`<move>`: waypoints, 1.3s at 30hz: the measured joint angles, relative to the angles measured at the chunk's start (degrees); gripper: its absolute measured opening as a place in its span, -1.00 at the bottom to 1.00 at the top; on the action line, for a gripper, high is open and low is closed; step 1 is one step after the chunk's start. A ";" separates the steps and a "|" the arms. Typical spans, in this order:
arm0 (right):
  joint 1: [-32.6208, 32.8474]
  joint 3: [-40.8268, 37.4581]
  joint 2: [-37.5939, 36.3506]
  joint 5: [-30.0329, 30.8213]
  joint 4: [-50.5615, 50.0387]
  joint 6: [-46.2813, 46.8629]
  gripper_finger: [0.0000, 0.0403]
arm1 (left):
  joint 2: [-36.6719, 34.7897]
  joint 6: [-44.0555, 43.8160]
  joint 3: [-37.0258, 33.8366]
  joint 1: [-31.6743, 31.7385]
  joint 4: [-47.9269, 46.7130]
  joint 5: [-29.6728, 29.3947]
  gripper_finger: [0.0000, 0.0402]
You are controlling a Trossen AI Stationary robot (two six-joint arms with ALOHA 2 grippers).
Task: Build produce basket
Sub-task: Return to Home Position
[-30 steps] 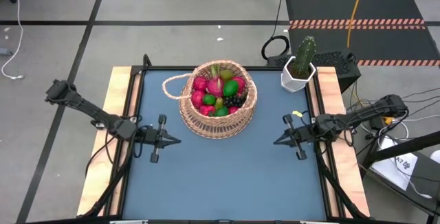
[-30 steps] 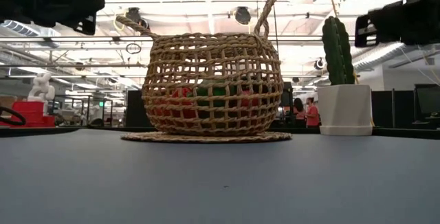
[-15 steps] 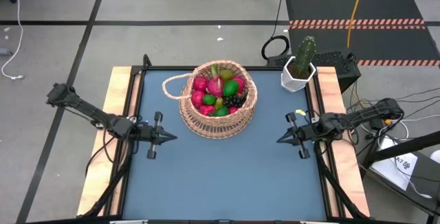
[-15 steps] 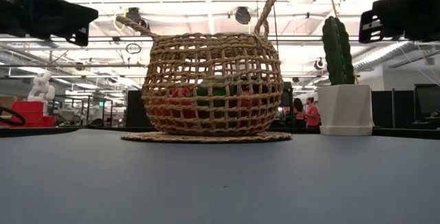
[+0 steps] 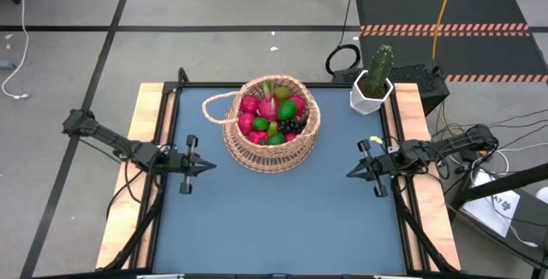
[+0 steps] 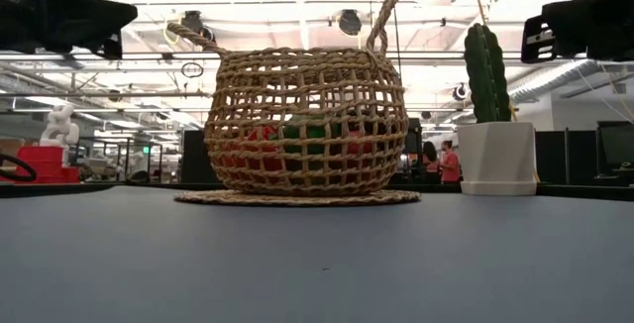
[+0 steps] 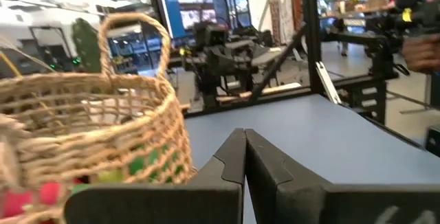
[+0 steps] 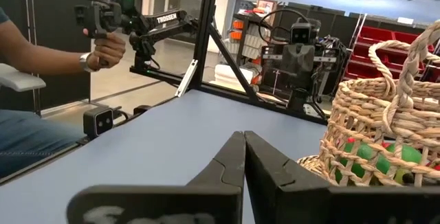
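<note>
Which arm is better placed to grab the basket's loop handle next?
Left. The handle juts from the basket toward the left side, nearer the left end effector; the right end effector sits across the basket. Both are shut.

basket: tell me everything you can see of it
The basket is round, tan, open-weave wicker, standing upright on a flat woven foot on the blue table, toward its far middle. One looped handle flops outward; another rises from the rim. It is filled with produce: pink, red and green fruit and dark grapes. The left pincer and right pincer are both shut and clear of it.
</note>
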 joint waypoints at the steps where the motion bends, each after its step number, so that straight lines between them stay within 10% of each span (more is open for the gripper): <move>1: 0.00 0.00 -0.35 0.04 -0.50 0.01 -1.00 | -0.67 0.22 0.00 0.38 -0.22 0.01 -0.98; 39: -0.38 -0.04 -8.29 3.17 -7.94 -7.18 -1.00 | -14.42 -0.42 0.02 6.71 -12.78 -0.40 -0.96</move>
